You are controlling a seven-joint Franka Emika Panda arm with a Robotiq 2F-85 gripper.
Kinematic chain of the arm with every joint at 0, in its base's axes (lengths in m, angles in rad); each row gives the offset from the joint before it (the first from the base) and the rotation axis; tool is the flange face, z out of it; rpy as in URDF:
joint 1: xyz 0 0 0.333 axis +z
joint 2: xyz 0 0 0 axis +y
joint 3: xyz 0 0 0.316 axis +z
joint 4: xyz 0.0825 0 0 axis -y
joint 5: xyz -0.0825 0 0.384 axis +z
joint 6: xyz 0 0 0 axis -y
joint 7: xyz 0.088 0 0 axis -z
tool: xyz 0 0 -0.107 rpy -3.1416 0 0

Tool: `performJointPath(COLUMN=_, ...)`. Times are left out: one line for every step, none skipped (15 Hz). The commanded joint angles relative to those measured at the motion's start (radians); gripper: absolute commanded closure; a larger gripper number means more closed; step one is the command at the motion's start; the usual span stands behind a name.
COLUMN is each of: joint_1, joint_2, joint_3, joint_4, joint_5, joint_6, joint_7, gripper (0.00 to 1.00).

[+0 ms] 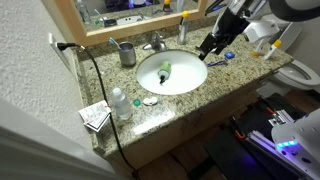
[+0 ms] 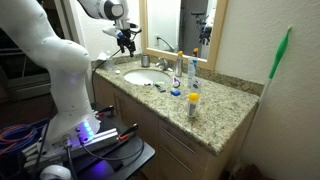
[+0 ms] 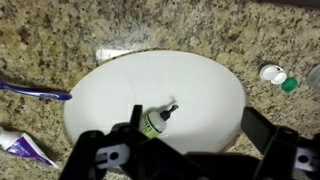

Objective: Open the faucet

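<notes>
Faucet (image 1: 155, 43) stands behind the white basin (image 1: 185, 78), apart from your gripper (image 1: 208, 47), which hovers near the basin's edge, jaws spread wide, holding nothing.

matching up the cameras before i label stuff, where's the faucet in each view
In an exterior view: the faucet is at upper middle, behind the white basin and right of the grey cup.
In an exterior view: the faucet is left of centre, on the wall side of the white basin.
Wrist view: the faucet is not in it.
Shared landmark: the white basin, seen in all three.
</notes>
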Motion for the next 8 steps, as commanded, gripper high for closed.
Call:
performJointPath(joint_1=0.005, joint_2=0.0, joint_3=-0.005, joint_4=0.001, joint_5=-0.003, joint_6=-0.002, joint_7=0.003, gripper=0.0)
performJointPath(joint_1=0.007, joint_2=0.08, joint_3=0.028, joint_4=0.044, joint_5=-0.031, joint_6=-0.032, joint_7=0.023, gripper=0.0)
performJointPath(joint_1=-0.028, joint_2=0.133, joint_3=0.077, joint_4=0.065, joint_5=-0.103, joint_6=0.034, joint_7=0.085, gripper=0.0)
performJointPath(joint_1=-0.052, joint_2=0.195, joint_3=0.106, joint_4=0.107, joint_5=-0.152, joint_6=0.1, joint_7=0.143, gripper=0.0)
performJointPath(joint_1=-0.073, joint_2=0.25, joint_3=0.128, joint_4=0.149, joint_5=-0.209, joint_6=0.165, joint_7=0.209, gripper=0.0)
performJointPath(joint_1=-0.113, joint_2=0.285, joint_3=0.161, joint_4=0.178, joint_5=-0.314, joint_6=0.244, joint_7=0.297, gripper=0.0)
performJointPath(joint_1=-0.179, joint_2=0.321, joint_3=0.212, joint_4=0.22, joint_5=-0.416, joint_6=0.283, joint_7=0.387, gripper=0.0)
performJointPath(joint_1=-0.253, joint_2=0.347, joint_3=0.267, joint_4=0.266, joint_5=-0.506, joint_6=0.297, joint_7=0.471, gripper=0.0)
